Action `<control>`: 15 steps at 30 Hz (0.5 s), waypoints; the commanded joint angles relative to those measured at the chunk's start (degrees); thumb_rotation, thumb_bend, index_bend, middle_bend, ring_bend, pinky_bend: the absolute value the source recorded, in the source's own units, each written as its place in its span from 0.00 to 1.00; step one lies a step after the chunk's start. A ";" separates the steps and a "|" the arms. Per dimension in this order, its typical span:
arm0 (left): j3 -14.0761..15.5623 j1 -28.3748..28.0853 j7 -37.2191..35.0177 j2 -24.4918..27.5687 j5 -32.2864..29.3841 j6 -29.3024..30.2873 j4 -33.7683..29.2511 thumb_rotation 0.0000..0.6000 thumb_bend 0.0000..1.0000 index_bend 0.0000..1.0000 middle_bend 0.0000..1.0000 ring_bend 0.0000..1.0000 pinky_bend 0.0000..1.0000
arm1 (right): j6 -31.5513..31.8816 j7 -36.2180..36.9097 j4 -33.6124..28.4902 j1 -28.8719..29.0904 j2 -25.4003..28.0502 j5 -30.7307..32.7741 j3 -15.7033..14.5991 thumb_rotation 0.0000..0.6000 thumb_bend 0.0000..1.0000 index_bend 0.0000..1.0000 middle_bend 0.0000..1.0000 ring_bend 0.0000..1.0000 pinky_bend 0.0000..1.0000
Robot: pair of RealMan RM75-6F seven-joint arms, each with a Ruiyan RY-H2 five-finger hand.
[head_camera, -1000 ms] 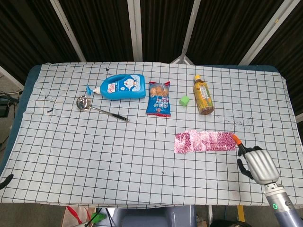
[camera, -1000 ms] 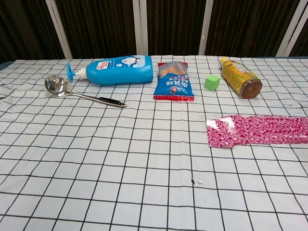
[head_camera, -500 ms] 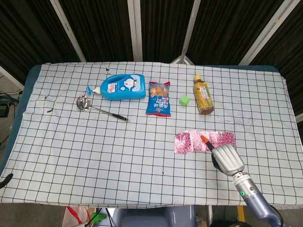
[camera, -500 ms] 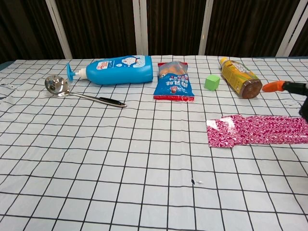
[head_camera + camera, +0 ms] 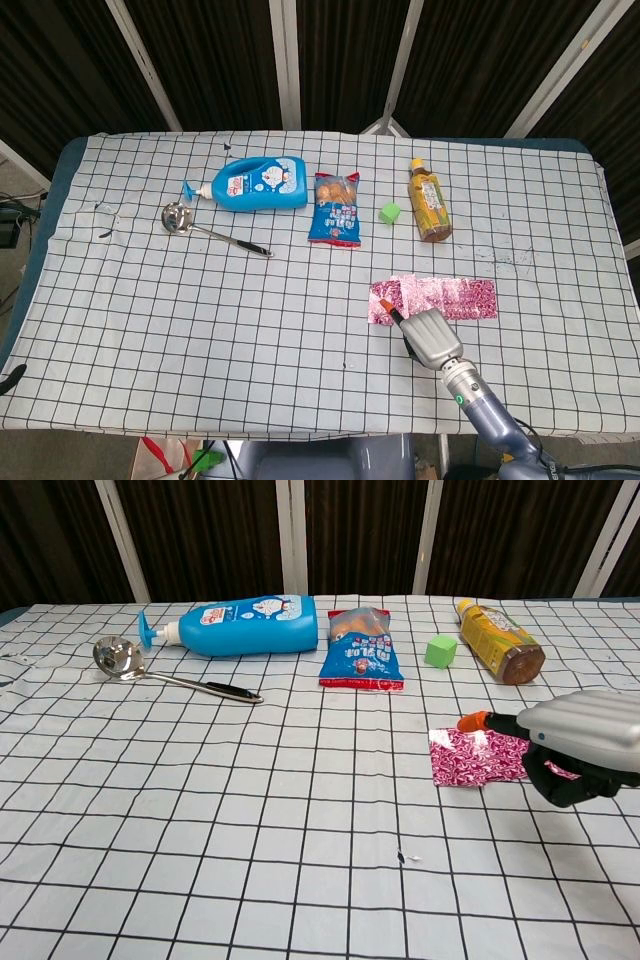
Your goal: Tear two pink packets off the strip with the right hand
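Note:
The strip of pink packets (image 5: 452,297) lies flat on the checked cloth at the right of the table, its left end folded over (image 5: 468,757). My right hand (image 5: 428,338) hovers at the strip's near side, over its left half. In the chest view the right hand (image 5: 585,742) covers the strip's right part. One orange-tipped finger (image 5: 470,721) points left, while the dark fingers curl down beneath the silver back. I see nothing held in it. My left hand is out of the chest view, but a dark fingertip of it shows at the head view's left edge.
Along the far side lie a blue detergent bottle (image 5: 262,183), a metal ladle (image 5: 180,217), a snack bag (image 5: 335,208), a small green cube (image 5: 390,211) and a tea bottle (image 5: 429,200). The table's near edge runs just behind the right wrist.
My right hand has swept left from the strip's right end to its left half. The strip has not moved.

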 commanded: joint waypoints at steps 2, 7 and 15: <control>-0.13 -0.31 0.01 -0.07 -0.23 -0.49 0.05 1.00 0.28 0.16 0.00 0.00 0.08 | -0.09 -2.54 0.51 1.53 -1.78 2.61 0.06 1.00 0.88 0.09 0.84 0.86 0.70; -0.20 -0.60 0.45 -0.16 -0.58 -1.03 -0.05 1.00 0.28 0.16 0.00 0.00 0.08 | 0.73 -4.37 0.78 2.76 -2.59 5.67 -0.16 1.00 0.87 0.10 0.84 0.86 0.70; -0.12 -0.41 0.71 -0.22 -0.50 -0.64 -0.16 1.00 0.28 0.16 0.00 0.00 0.08 | 1.11 -4.48 1.18 3.63 -2.24 7.83 -1.69 1.00 0.88 0.13 0.84 0.86 0.70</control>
